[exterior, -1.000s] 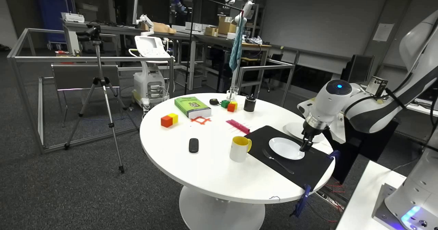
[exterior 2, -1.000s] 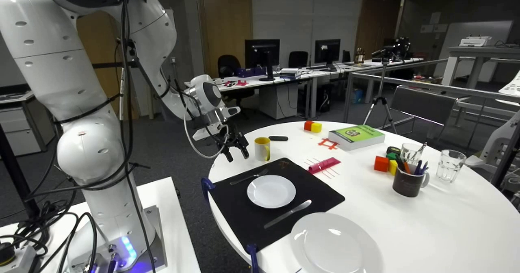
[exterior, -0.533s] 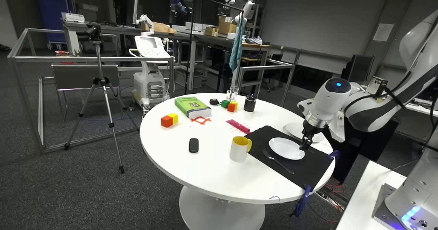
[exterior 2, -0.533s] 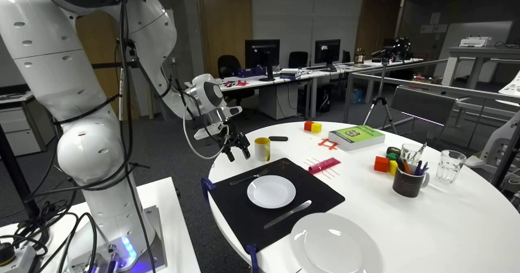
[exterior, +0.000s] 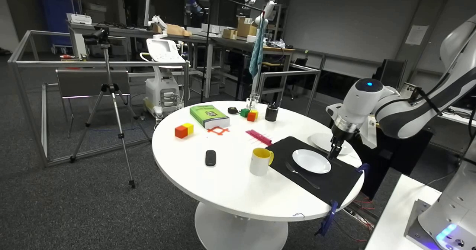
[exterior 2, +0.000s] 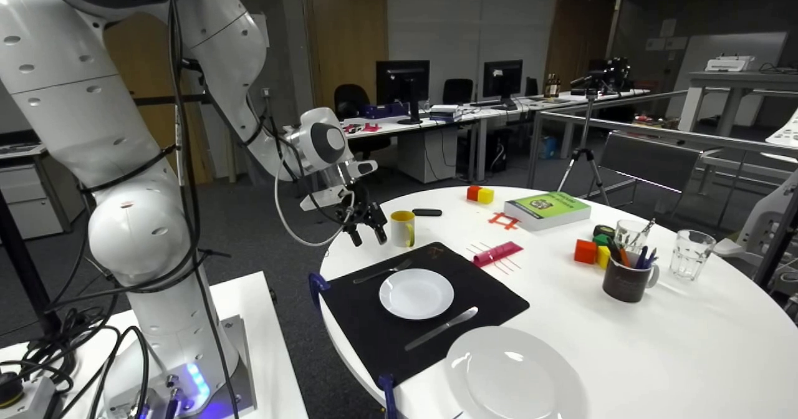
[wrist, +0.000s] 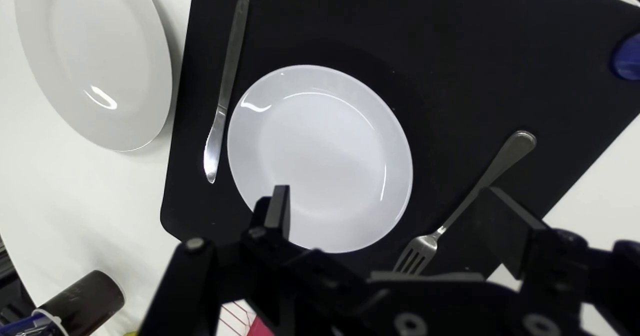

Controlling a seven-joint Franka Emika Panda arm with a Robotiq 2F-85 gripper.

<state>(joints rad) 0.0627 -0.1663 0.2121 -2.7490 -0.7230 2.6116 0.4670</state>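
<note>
Gripper (exterior 2: 369, 239) hangs above the table (exterior 2: 686, 344), fingers (wrist: 276, 211) spread well apart with a gap between them. Nothing held; no contact that the views show.

Risks, as I judge them. A straight drop at this angle could set one finger on the rim of the small plate (wrist: 320, 151); glossy and, by the look of it, loose on the mat (wrist: 475, 76), it may tip or skid. It also looks too broad to straddle, so closing across it would likely just slide up the rim. Fork (wrist: 466, 201): thin and flat, so a low grab may press into the mat before the metal is caught. Mug (exterior 2: 400, 231), upright on the table beside the mat, could be knocked by a wide, low swing that way.

Positions. Small plate flat on the mat, below the gripper; in the wrist view it lies ahead of the fingertips, one finger cutting across its near rim. Height of the tips over it hard to judge. Fork also on the mat, apart from the small plate, its handle showing just beside the other finger. Knife (wrist: 226, 91) on the small plate's opposite side; big plate (wrist: 100, 61) off the mat, on the table just beside it
</note>
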